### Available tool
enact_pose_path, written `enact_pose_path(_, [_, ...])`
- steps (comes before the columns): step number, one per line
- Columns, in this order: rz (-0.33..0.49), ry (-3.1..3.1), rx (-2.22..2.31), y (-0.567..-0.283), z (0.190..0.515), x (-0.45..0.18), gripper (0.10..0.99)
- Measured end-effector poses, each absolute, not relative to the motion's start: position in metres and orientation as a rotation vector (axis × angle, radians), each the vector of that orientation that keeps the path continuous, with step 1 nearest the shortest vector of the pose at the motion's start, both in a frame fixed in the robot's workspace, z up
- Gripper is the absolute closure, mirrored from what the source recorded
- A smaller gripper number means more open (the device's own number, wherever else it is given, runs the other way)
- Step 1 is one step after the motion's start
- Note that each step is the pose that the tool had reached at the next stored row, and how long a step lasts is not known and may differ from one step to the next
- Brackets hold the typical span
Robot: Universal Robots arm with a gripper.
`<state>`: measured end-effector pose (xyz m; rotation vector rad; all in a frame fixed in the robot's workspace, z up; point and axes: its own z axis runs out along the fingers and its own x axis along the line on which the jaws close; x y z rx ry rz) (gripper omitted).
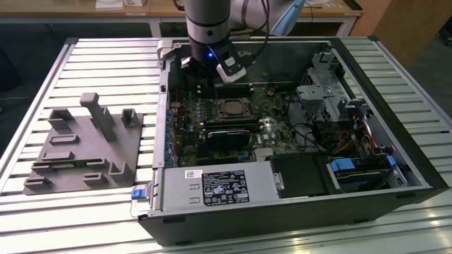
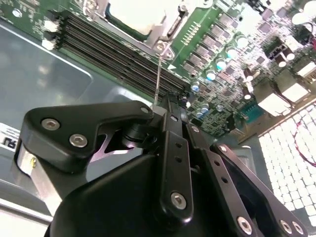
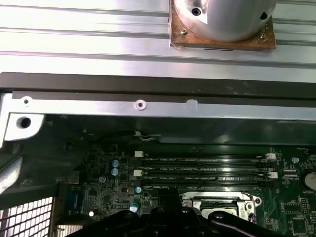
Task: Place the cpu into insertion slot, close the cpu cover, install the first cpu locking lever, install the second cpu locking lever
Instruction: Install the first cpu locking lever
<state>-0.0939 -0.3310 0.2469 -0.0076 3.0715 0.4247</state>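
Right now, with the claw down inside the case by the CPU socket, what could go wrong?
1. A thin locking lever runs from the edge of the insertion slot up to the tip of the claw. I cannot tell how firmly it is caught, so it could slip free and spring, or bend.
2. The memory slots and small capacitors lie right beside the slot. A sideways drift of the claw might knock them.

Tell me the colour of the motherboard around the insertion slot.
The motherboard is green; clearest in the second wrist view.
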Motion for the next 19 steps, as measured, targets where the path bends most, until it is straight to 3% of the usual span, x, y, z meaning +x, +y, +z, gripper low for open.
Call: enact_pose_path(19, [0.425,3.071,-0.008,-0.329,0.246,-0.065,0.980])
